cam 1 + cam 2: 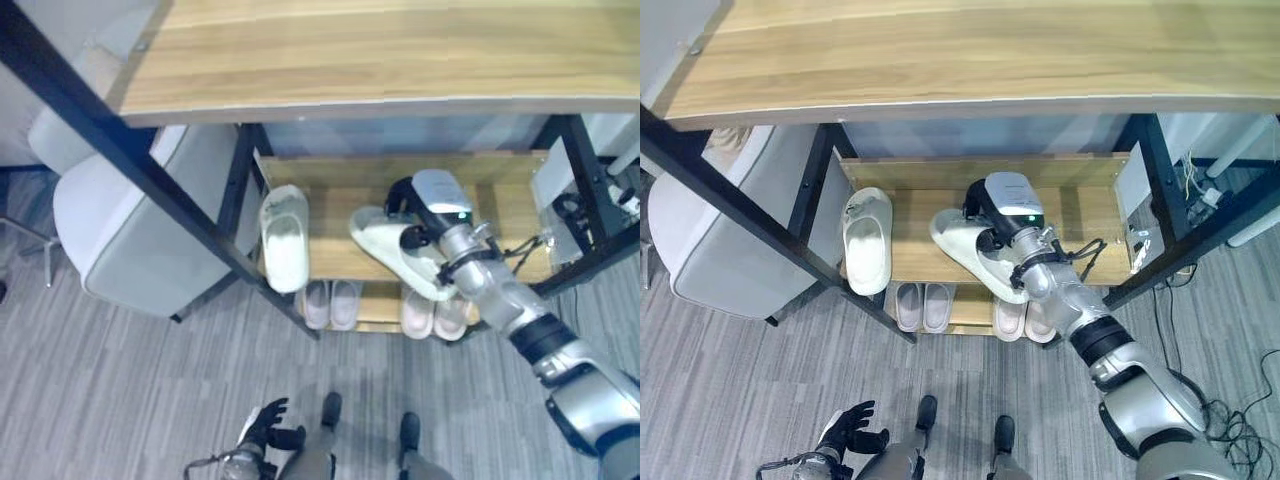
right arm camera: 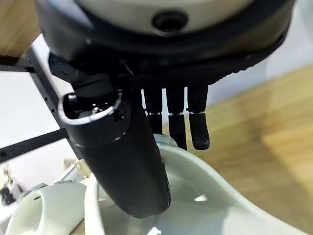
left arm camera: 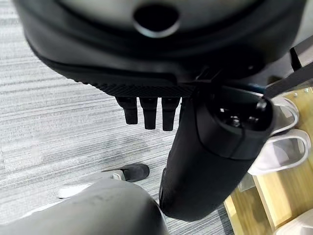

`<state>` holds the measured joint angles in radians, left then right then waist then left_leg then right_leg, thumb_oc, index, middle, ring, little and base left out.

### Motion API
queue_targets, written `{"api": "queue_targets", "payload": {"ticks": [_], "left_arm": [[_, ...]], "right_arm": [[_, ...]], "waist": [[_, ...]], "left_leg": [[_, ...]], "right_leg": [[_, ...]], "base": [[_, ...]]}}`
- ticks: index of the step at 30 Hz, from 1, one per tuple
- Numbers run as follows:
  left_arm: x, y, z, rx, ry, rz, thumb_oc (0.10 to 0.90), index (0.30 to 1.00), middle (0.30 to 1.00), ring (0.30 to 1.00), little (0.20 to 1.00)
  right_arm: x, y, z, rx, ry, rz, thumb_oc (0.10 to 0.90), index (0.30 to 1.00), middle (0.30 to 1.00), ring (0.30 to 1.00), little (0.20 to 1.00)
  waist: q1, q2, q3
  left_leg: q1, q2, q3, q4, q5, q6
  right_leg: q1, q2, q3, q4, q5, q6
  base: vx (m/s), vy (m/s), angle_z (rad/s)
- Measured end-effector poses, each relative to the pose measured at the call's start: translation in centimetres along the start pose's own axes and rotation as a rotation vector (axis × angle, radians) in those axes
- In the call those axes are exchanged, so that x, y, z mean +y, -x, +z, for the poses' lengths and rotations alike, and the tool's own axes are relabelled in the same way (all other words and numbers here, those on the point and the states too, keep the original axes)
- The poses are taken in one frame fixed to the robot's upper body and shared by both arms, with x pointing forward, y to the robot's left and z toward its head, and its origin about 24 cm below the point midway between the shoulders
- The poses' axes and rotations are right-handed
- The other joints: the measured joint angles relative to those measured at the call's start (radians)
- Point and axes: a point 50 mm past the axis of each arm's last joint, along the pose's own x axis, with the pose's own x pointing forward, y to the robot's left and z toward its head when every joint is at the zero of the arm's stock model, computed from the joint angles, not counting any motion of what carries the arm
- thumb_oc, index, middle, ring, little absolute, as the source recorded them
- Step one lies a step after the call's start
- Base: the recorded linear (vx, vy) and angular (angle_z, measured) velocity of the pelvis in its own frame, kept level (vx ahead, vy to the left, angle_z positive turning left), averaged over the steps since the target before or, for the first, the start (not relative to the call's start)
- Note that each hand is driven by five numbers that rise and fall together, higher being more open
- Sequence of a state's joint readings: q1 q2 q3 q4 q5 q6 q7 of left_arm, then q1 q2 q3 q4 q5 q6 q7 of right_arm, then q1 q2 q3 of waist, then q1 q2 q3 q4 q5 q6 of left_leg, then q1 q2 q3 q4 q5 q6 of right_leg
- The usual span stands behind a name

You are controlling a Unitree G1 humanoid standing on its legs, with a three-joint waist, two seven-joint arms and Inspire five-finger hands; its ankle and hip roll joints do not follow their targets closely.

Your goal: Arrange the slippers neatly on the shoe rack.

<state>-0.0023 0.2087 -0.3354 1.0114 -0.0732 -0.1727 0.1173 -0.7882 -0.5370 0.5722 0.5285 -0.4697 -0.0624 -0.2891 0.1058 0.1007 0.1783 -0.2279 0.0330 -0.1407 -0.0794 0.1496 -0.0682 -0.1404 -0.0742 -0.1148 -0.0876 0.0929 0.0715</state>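
A white slipper (image 1: pixel 285 238) lies lengthwise on the left of the shoe rack's middle shelf (image 1: pixel 500 190). A second white slipper (image 1: pixel 395 255) sits askew to its right, its heel hanging over the shelf's front edge. My right hand (image 1: pixel 425 212) is on this slipper's toe end. In the right wrist view my thumb (image 2: pixel 122 161) lies inside the slipper (image 2: pixel 215 205) and my fingers (image 2: pixel 177 125) reach down behind its rim, pinching it. My left hand (image 1: pixel 275 428) hangs low near the floor, fingers relaxed and holding nothing.
Two pairs of pale slippers (image 1: pixel 330 303) (image 1: pixel 435 315) stand on the bottom shelf. The wide wooden top shelf (image 1: pixel 380 50) overhangs the rack. A black frame post (image 1: pixel 150 170) runs diagonally at the left, beside a grey chair (image 1: pixel 130 240). Cables and a box (image 1: pixel 565 205) lie at the right.
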Motion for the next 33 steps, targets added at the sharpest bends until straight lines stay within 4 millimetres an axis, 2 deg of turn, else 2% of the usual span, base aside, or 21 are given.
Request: {"api": "queue_targets", "payload": {"ticks": [4,10,13,20,33], "left_arm": [[-0.2,0.0,0.2,-0.008,-0.013,-0.011,0.800,0.900,0.900,0.900,0.900],[-0.2,-0.1,0.3,-0.011,-0.019,-0.013,0.800,0.900,0.900,0.900,0.900],[-0.1,-0.1,0.3,-0.012,-0.023,-0.011,0.800,0.900,0.900,0.900,0.900],[0.2,-0.2,0.6,-0.021,-0.022,0.000,0.800,0.900,0.900,0.900,0.900],[0.4,-0.4,1.1,-0.035,0.003,0.026,0.800,0.900,0.900,0.900,0.900]], "right_arm": [[0.4,-0.6,0.6,0.005,-0.022,0.000,0.400,0.300,0.300,0.300,0.300],[0.6,-1.0,0.0,0.048,-0.026,-0.018,0.400,0.300,0.300,0.300,0.300],[0.3,-1.5,-0.5,0.096,-0.043,-0.036,0.400,0.300,0.300,0.300,0.300],[-0.1,-2.8,-1.1,0.184,-0.079,-0.065,0.400,0.300,0.300,0.300,0.300],[-0.6,-4.1,-0.1,0.219,-0.117,-0.125,0.400,0.300,0.300,0.300,0.300]], "waist": [[-0.002,0.005,-0.001],[0.004,0.003,-0.001],[0.006,-0.008,-0.002],[0.015,-0.028,-0.002],[0.046,-0.033,-0.003]], "left_leg": [[0.002,0.002,0.000,0.000,0.000,0.000],[0.005,0.002,-0.012,0.000,0.002,0.000],[-0.001,0.001,-0.030,0.000,0.008,-0.003],[-0.017,0.000,-0.049,0.000,0.015,-0.004],[-0.051,-0.004,-0.088,0.000,0.025,-0.007]], "right_leg": [[0.003,0.010,0.001,0.000,0.002,-0.002],[0.012,0.011,-0.006,0.001,0.003,-0.002],[0.013,0.012,-0.032,0.001,0.003,-0.003],[0.006,0.012,-0.047,0.001,0.003,-0.004],[-0.008,0.013,-0.089,0.001,0.002,-0.004]], "base": [[0.02,-0.001,0.00],[0.01,-0.001,0.05],[-0.02,0.020,0.13],[-0.01,0.027,0.08],[0.00,0.027,0.09]]}}
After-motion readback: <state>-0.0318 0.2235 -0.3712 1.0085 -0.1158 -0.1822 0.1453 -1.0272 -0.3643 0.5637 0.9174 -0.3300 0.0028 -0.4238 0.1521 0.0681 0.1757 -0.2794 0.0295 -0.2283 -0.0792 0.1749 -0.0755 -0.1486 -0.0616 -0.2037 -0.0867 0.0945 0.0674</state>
